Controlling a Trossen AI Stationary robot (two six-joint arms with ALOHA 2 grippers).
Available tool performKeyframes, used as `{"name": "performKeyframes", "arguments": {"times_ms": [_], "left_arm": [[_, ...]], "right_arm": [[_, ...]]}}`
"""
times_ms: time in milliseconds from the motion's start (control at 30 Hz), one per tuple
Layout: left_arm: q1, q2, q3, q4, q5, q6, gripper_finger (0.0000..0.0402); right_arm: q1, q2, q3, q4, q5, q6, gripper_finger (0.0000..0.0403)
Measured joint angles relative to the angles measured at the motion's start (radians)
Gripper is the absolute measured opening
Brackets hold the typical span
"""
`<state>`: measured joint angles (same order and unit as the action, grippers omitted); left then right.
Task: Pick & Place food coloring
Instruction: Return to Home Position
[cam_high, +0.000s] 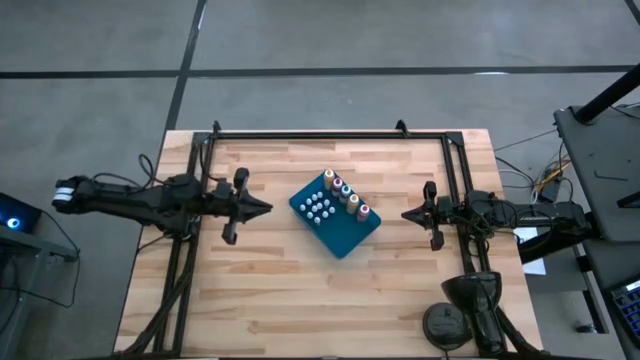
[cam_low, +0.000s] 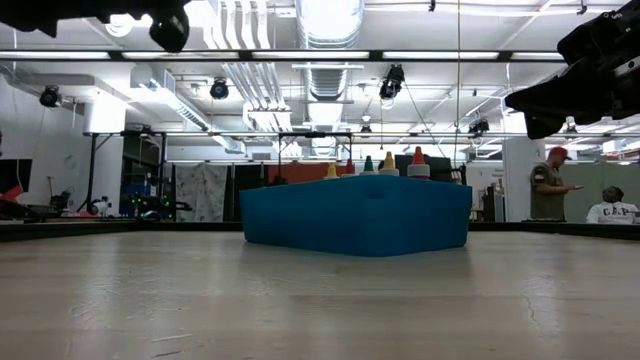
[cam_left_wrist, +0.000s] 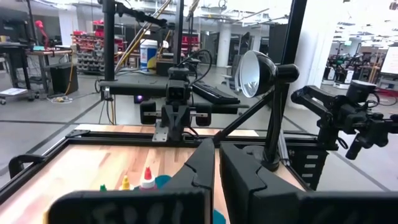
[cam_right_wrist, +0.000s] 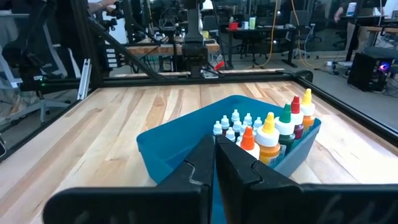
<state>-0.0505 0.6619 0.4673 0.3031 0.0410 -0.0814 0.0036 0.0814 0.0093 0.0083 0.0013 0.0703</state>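
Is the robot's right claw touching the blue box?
Apart. The high view shows bare table between the right gripper and the blue tray.

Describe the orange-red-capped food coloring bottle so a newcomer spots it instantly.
Find the blue bin mid-table. A row of taller coloured-cap bottles lines one wall; the orange-red-capped bottle ends that row nearest the right gripper, next to a yellow-capped one.

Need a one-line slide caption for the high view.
Food coloring bottles stand in the blue bin mid-table, left gripper and right gripper shut on either side, clear of it.
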Motion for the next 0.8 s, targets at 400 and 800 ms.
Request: {"name": "performKeyframes", "arguments": {"times_ms": [400, 800], "left_arm": [[0.0, -0.171, -0.176, 0.022, -0.015, 0.0, 0.0], [0.0, -0.369, -0.31, 0.026, -0.014, 0.0, 0.0]], "right_arm": [[0.0, 0.0, 0.0, 0.0, 0.0, 0.0, 0.0009], [0.0, 0.0, 0.0, 0.0, 0.0, -0.002, 0.0009]]}}
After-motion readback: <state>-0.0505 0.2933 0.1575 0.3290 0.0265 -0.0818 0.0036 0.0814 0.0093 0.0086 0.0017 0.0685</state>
